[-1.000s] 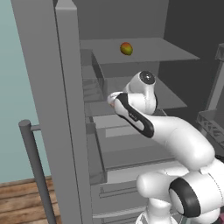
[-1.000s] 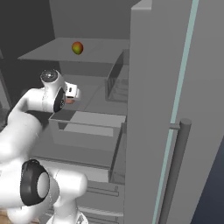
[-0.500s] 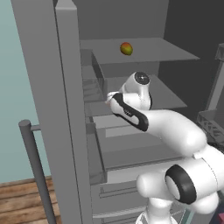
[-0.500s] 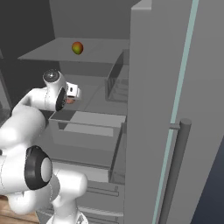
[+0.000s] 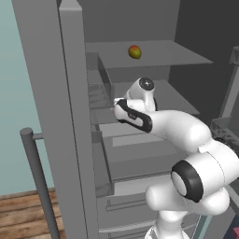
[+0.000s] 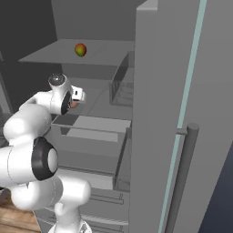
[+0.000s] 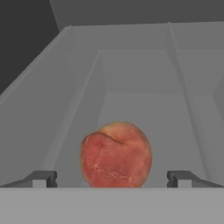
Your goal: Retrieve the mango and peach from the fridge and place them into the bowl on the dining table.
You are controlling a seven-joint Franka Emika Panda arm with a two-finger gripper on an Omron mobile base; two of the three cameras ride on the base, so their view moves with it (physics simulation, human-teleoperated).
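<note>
Claw (image 7: pixel 112 178) wide, straddling red-orange creased peach (image 7: pixel 116 154)

Fridge shelves, doors open
The mango (image 5: pixel 135 52) sat on the upper shelf (image 5: pixel 177 56); the peach (image 7: pixel 116 155) lay on a lower shelf (image 7: pixel 144 109).

Fridge (image 5: pixel 70 116), doors open: interior shelves between a door on the left and a door on the right.
Mango (image 5: pixel 135 52): on the upper shelf, toward its near side.
Peach (image 7: pixel 116 154): on a lower shelf, below the mango's level and nearer; a little of it shows past the hand in the right base view (image 6: pixel 73 104).
Gripper (image 7: pixel 112 178): inside the fridge at the lower shelf, fingertips spread left and right of the peach, apart from it.
Drawers: below the shelves, at the fridge's near bottom.
</note>
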